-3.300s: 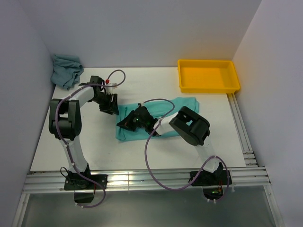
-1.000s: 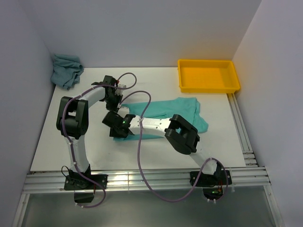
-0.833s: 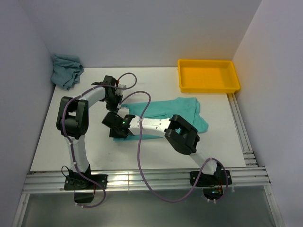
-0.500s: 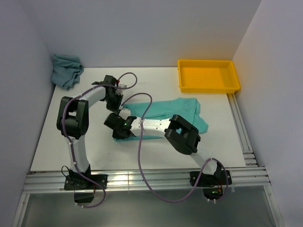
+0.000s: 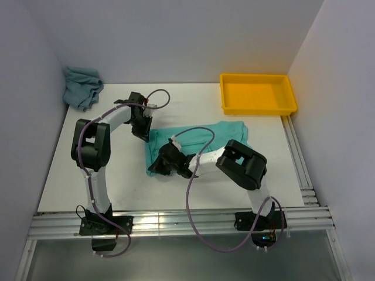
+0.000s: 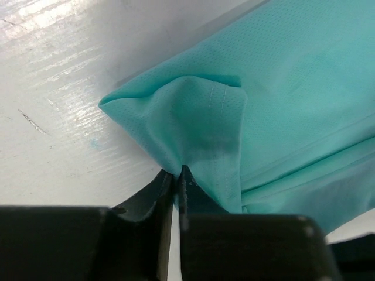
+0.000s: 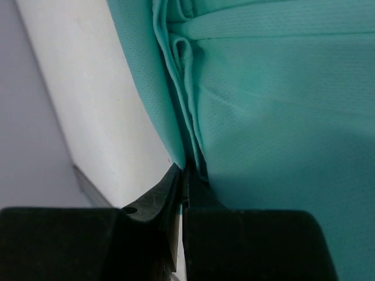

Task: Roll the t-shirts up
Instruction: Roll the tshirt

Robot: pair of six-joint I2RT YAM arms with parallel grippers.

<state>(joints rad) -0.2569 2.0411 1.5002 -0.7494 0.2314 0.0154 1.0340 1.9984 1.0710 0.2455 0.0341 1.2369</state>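
Mint-turquoise t-shirt (image 5: 217,137) is spread mid-frame, its left edge pinched by the left end effector (image 6: 176,172) and right end effector (image 7: 184,174), both closed on fabric; the 2 corners should be rolled rightward together, evenly.

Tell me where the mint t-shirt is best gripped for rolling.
The mint t-shirt lies flat and long, so pinch its short left edge at both corners from above, to roll it rightward. The left gripper and right gripper are shut there.
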